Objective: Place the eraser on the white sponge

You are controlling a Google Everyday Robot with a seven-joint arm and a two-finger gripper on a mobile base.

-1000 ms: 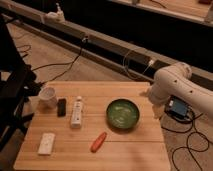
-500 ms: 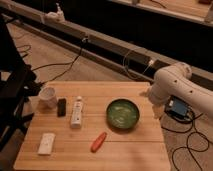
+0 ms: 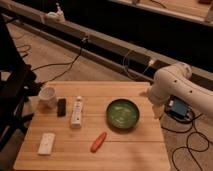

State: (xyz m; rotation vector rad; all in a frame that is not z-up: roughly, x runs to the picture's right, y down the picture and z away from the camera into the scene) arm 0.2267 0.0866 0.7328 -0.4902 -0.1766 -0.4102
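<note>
The eraser [image 3: 61,106] is a small black block lying on the wooden table [image 3: 125,145] at the left, between a white cup and a long white bottle-like object. The white sponge [image 3: 46,143] is a flat white pad near the table's front left corner, apart from the eraser. My white arm [image 3: 172,85] hangs over the table's right edge. The gripper [image 3: 159,109] is raised near that edge, far to the right of both the eraser and the sponge, and holds nothing that I can see.
A white cup [image 3: 47,95] stands at the far left. A long white bottle-like object [image 3: 77,111] lies right of the eraser. A green bowl [image 3: 123,113] sits right of centre, an orange carrot [image 3: 98,141] in front of it. Cables lie on the floor around the table.
</note>
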